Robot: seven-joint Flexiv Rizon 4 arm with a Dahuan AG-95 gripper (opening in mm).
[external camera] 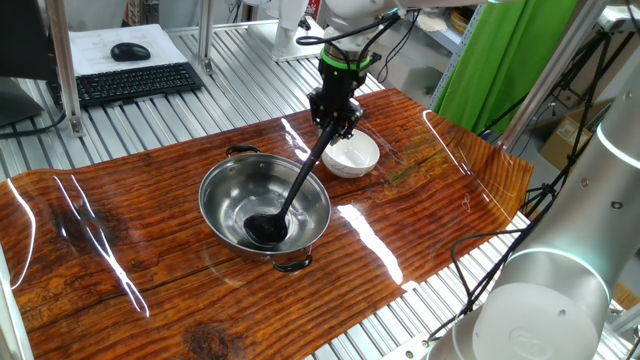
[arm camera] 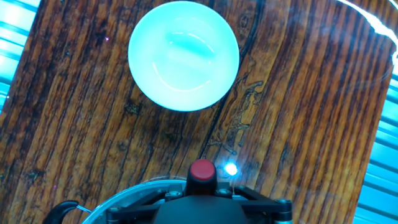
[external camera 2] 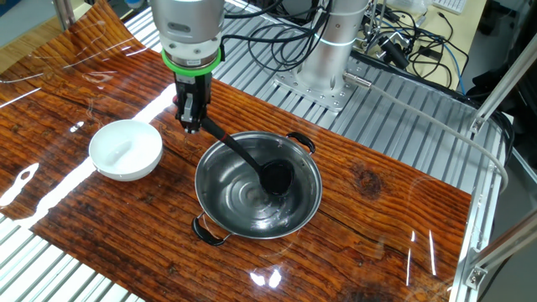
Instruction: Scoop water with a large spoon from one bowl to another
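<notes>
black ladle [external camera 2: 252, 164] in steel bowl [external camera 2: 220, 200], possibly submerged

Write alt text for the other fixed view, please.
The gripper holds a black ladle by its handle, scoop down inside a steel bowl on a wooden table. A white bowl sits beside it.

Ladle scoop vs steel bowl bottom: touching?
Cannot tell. Both fixed views show the ladle scoop low inside the steel bowl, but neither shows contact or a gap beneath it.
</notes>
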